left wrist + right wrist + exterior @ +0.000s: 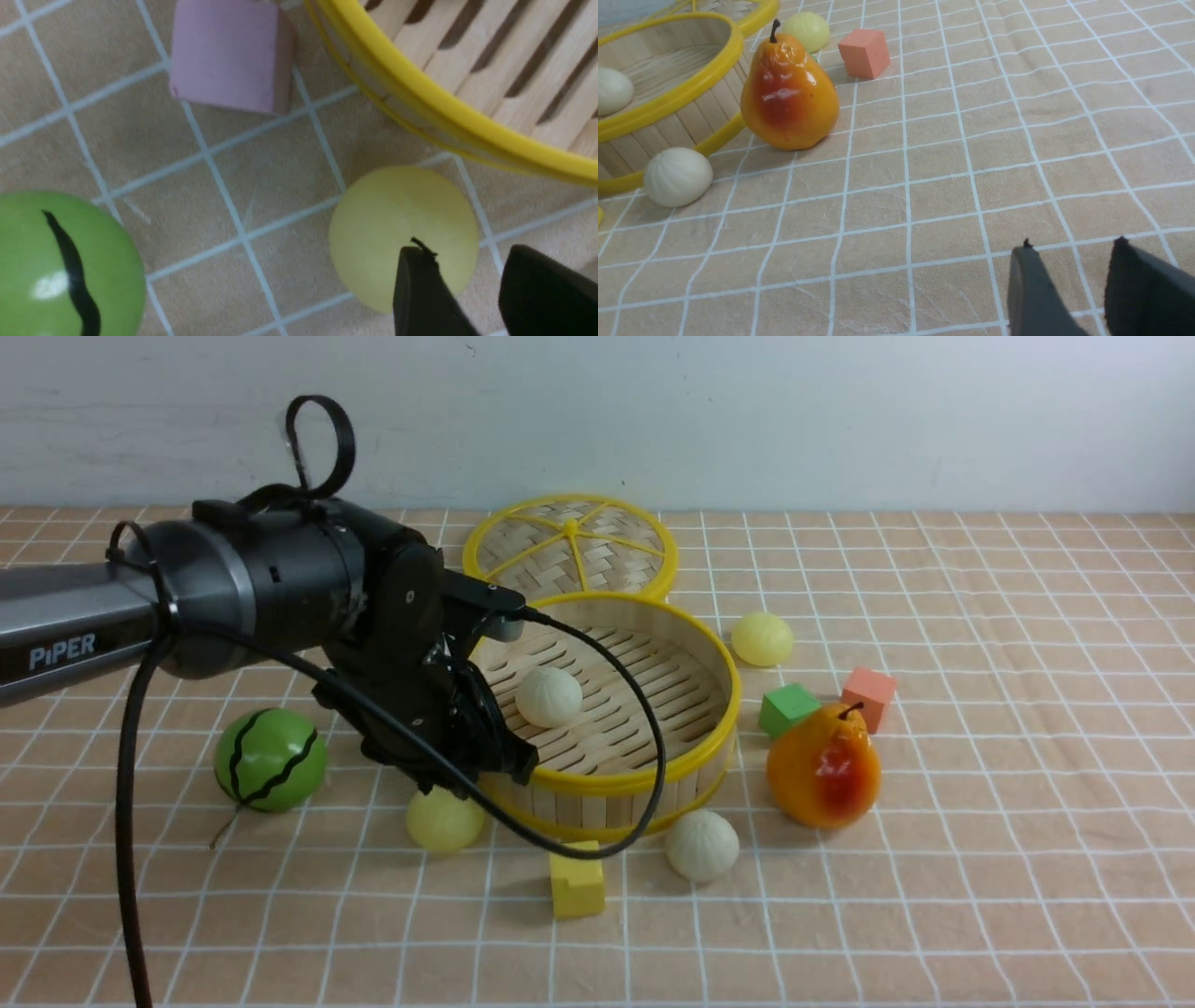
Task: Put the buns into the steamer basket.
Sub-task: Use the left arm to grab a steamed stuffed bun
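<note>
The steamer basket (695, 761) stands mid-table with one off-white bun (549, 696) on its slatted floor. Three buns lie on the cloth: a pale yellow bun (445, 819) at the basket's front left, an off-white bun (702, 845) in front of it, and a second pale yellow bun (762, 638) at its right. My left gripper (509, 765) hangs over the basket's front-left rim. In the left wrist view this left gripper (467, 252) is open and empty, one finger crossing the near yellow bun (402, 224). My right gripper (1073, 245) is open over bare cloth.
A green striped ball (270, 759) lies left of the arm. An orange pear (823, 765), a green cube (787, 708) and an orange cube (868, 695) sit right of the basket. A yellow block (576, 880) is in front, a pink block (229, 53) beside the rim, and the woven lid (569, 546) behind.
</note>
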Robot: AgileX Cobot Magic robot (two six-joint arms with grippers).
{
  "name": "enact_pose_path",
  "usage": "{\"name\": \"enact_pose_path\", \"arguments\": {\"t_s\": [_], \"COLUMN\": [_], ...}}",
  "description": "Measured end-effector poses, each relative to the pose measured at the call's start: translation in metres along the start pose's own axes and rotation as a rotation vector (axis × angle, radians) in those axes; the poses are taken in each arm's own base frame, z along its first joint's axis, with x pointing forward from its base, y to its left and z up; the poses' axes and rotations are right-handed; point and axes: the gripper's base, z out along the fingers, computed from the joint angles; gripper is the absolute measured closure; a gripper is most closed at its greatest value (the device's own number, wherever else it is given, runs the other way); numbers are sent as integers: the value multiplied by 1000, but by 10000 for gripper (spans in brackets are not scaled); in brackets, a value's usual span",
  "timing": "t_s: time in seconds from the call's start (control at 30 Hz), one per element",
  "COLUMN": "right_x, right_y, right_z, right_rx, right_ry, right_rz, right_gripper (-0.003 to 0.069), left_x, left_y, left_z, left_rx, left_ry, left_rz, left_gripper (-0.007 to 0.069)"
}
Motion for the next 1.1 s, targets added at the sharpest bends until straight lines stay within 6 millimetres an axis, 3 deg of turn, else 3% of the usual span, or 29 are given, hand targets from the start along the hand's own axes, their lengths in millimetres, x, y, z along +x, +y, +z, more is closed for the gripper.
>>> {"name": "enact_pose_path", "arguments": {"t_s": [0.37,0.57,0.73,0.77,0.83,0.93,1.1], "right_x": [0,0,0,0,0,0,0], "right_y": [0,0,0,0,0,0,0], "right_z": [0,0,0,0,0,0,0], "right_rx": [0,0,0,0,0,0,0], "right_ry": [0,0,0,0,0,0,0], "right_rz": [0,0,0,0,0,0,0], "right_gripper": [419,419,419,419,419,419,419], "left_x": [2,1,4,5,6,8,0], "left_y": [1,2,2,2,3,3,-6], "left_z": [31,36,37,36,36,25,-18], "left_rx": [-38,-50,-55,-58,-60,-67,-54], "left_ry": [30,11,38,56,67,96,53], "left_rz": [42,17,1,-3,-3,-9,-16], "left_gripper": [337,338,463,551,614,638,638]}}
